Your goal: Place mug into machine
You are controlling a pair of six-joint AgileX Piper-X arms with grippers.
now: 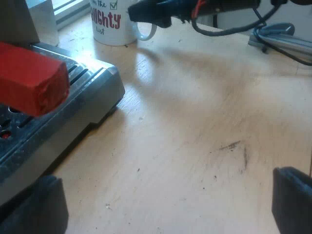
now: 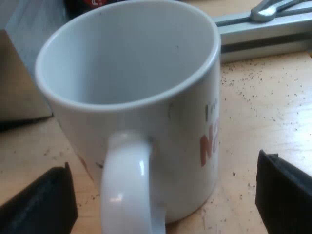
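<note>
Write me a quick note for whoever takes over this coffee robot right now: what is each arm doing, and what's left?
Left end effector: open and empty, low over the table, beside the espresso machine and near the red handle end.
Right end effector: open, one finger on either side of the mug at its handle, not gripping.
Mug: empty, upright on the table, away from the machine.
Done: right arm is lined up on the mug.
Left: grip it, carry it over, set it on the drip tray.

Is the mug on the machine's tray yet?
No. The mug stands on the wooden table, apart from the machine's tray.
</note>
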